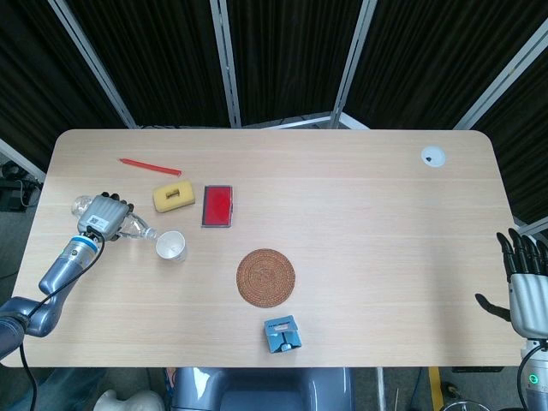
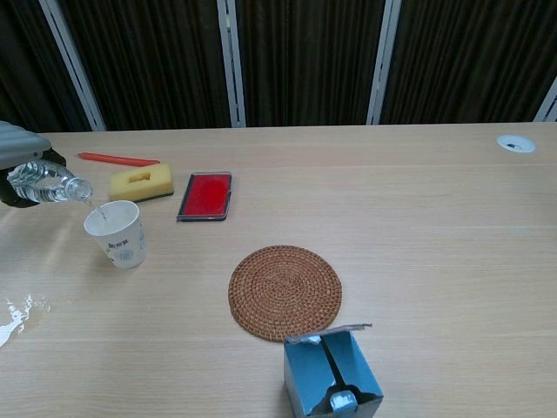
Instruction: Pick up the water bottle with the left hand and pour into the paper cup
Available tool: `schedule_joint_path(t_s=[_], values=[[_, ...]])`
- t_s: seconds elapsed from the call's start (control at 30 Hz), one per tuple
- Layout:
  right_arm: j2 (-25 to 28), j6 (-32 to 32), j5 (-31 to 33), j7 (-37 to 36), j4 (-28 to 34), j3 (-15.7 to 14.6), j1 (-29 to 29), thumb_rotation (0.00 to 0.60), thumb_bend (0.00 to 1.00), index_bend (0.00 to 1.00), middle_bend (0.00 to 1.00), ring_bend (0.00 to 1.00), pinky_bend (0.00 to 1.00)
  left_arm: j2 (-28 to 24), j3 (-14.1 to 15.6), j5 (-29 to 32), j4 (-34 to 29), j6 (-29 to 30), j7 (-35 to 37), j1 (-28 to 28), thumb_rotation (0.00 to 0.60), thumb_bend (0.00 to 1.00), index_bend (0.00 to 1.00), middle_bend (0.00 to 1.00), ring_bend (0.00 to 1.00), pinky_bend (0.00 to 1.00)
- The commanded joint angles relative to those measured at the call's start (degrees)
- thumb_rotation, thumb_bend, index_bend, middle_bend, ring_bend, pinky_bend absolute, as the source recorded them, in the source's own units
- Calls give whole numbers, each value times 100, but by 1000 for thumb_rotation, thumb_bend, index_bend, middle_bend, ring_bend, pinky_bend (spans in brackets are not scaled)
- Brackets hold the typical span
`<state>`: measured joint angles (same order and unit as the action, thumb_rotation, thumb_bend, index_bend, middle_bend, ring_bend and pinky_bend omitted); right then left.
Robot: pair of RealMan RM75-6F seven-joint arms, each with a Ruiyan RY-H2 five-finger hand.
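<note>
My left hand (image 1: pixel 104 217) (image 2: pixel 19 165) grips a clear water bottle (image 1: pixel 128 226) (image 2: pixel 48 182) at the table's left side. The bottle lies tipped nearly level, its open neck just over the rim of the white paper cup (image 1: pixel 171 246) (image 2: pixel 117 233). A thin stream of water runs from the neck into the cup in the chest view. The cup stands upright on the table. My right hand (image 1: pixel 526 284) hangs off the table's right edge, fingers spread and holding nothing.
Behind the cup lie a yellow sponge (image 1: pixel 174 196), a red flat case (image 1: pixel 217 206) and a red pen (image 1: pixel 150 164). A round woven coaster (image 1: pixel 265 277) and an open blue box (image 1: pixel 282 333) sit nearer the front. Spilled water (image 2: pixel 16 317) marks the table's left front.
</note>
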<state>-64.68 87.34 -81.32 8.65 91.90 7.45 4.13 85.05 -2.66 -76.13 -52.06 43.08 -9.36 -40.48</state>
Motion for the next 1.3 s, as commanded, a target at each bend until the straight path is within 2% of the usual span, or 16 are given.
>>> schedule_joint_path(t_s=[0.03,0.93,1.07,1.3], values=[[5,-1,0,-10,4,0,-1,600,0,0,0,0,0,-1,-12,37,-43,-7,-108,-8,600,623,587,451,281,315],[36,-2,9,-61,19,7,-7,600,0,0,0,0,0,-45,-60,221,-350,84,-639,-25,600,623,587,451,281,315],[39,-4,18,-67,15,11,-8,600,0,0,0,0,0,-38,-68,213,-366,94,-515,-13,600,624,586,451,282,315],[33,-10,18,-53,8,7,-6,600,0,0,0,0,0,-58,-97,26,-337,192,134,-6,600,623,593,454,281,314]])
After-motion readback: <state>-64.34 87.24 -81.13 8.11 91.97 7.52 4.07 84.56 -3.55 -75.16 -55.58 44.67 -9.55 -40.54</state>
